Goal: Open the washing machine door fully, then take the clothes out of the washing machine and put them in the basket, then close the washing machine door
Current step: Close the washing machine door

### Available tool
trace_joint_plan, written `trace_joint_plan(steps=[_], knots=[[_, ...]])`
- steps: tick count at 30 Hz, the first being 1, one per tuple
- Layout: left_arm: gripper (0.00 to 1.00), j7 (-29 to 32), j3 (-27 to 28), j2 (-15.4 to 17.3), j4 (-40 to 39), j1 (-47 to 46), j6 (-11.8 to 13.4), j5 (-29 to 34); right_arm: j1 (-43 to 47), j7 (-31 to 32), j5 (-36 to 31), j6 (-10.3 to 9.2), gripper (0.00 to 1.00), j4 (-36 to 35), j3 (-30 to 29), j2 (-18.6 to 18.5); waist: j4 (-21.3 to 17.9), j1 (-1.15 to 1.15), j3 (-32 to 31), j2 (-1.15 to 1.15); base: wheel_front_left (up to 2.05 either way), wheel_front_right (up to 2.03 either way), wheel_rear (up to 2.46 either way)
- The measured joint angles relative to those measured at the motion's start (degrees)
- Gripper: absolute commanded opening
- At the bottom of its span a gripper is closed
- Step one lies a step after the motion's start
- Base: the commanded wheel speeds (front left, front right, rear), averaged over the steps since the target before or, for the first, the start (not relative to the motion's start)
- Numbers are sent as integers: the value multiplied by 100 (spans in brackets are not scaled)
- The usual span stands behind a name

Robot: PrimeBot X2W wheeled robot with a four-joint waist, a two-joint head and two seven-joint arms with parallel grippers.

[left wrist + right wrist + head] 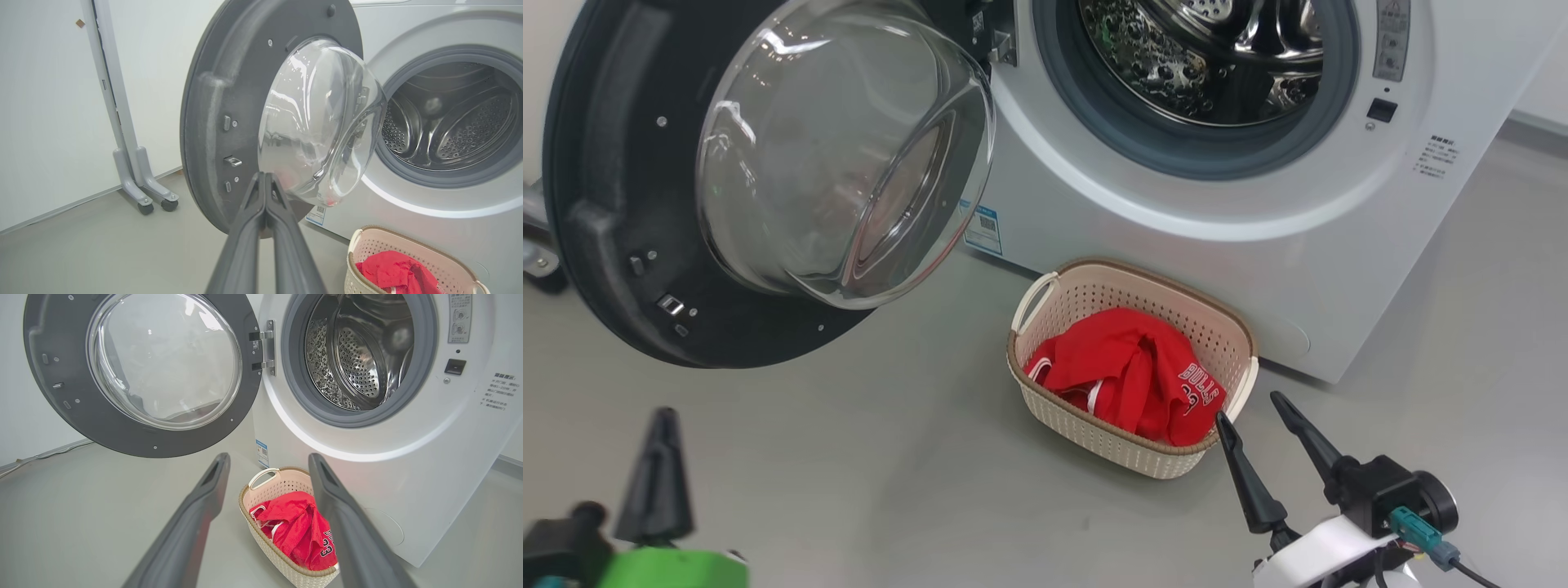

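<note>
Head view: the clothes are lodged in the basket, so the washing machine door should now be pushed shut by the pressed-together left gripper; the right gripper is spread.

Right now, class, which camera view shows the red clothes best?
The head view: it looks down on the pile of clothes in the basket, lettering readable. In the right wrist view a finger of the right gripper covers part of them; the left wrist view cuts them off at its bottom edge.

Washing machine small print illegible
</note>
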Motion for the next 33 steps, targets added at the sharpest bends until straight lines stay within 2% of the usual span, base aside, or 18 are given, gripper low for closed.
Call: trace_joint_plan(steps=[10,18,24,28,33], knots=[[0,-7,1049,817,-443,-847,-11,-546,-215,59,-136,0,100,-136,25,-180,-121,0,487,0,0,0,0],[0,523,1866,1147,-178,-1667,-55,-1905,-434,160,-178,1,100,-225,58,-297,-256,0,828,0,0,0,0],[0,1451,2497,1202,501,-2390,-55,-3455,-557,213,-231,1,100,-278,110,-356,-413,0,1078,0,0,0,0],[0,2063,2943,1280,1037,-2861,163,-4342,-627,265,-270,1,100,-300,232,-375,-524,0,1238,0,0,0,0],[0,2791,3532,1401,1656,-3605,712,-5400,-751,305,-276,1,100,-338,270,-402,-664,0,1437,0,0,0,0]])
